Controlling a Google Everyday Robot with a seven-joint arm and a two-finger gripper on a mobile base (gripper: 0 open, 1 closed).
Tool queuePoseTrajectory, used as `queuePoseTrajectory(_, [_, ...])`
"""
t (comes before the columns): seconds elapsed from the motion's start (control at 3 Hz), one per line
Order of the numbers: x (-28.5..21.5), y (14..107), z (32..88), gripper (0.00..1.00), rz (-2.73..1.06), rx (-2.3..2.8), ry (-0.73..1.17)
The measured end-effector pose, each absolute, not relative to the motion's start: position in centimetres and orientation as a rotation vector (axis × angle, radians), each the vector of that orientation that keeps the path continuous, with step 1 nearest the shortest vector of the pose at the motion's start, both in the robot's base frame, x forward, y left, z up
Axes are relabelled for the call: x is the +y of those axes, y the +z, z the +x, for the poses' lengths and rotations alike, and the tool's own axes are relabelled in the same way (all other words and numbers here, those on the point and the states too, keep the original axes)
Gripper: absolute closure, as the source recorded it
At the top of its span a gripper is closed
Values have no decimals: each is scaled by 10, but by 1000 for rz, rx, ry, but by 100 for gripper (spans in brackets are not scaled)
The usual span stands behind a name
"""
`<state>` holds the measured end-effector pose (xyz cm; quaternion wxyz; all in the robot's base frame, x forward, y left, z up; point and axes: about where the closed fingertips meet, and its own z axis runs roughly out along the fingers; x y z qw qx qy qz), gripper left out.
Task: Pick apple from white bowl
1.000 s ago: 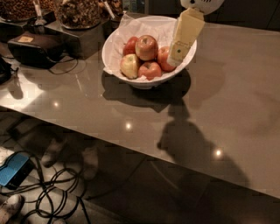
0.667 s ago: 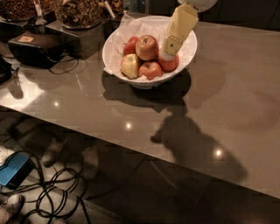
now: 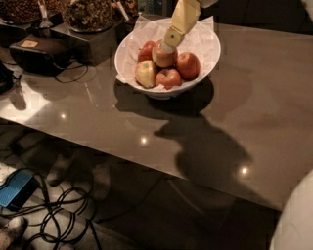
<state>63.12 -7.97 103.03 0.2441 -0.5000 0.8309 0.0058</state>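
Observation:
The white bowl (image 3: 208, 46), lined with crinkled white paper, stands on the grey table near its far edge. It holds several apples. The large red apple with a yellowish blush (image 3: 164, 58) lies in the middle on top. A yellow-green apple (image 3: 145, 73) lies to its left, and darker red apples lie at the right (image 3: 188, 65) and front (image 3: 169, 78). My cream-coloured gripper (image 3: 168, 46) reaches down from the top of the view. Its tip is in front of the top of the blushed apple and hides the stem area.
A black box (image 3: 36, 53) with a cable and dark containers of snacks (image 3: 88, 12) stand to the left of the bowl. The table's front edge (image 3: 146, 163) runs diagonally. Cables (image 3: 63, 219) and a blue object (image 3: 14, 188) lie on the floor.
The gripper has moved left from the bowl's right rim towards the middle apple. The apples have not shifted.

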Motion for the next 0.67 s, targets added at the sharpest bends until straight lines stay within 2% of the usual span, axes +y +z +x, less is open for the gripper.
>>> queuePoseTrajectory(0.67, [-71,1029,637,0,-1371,2227,44])
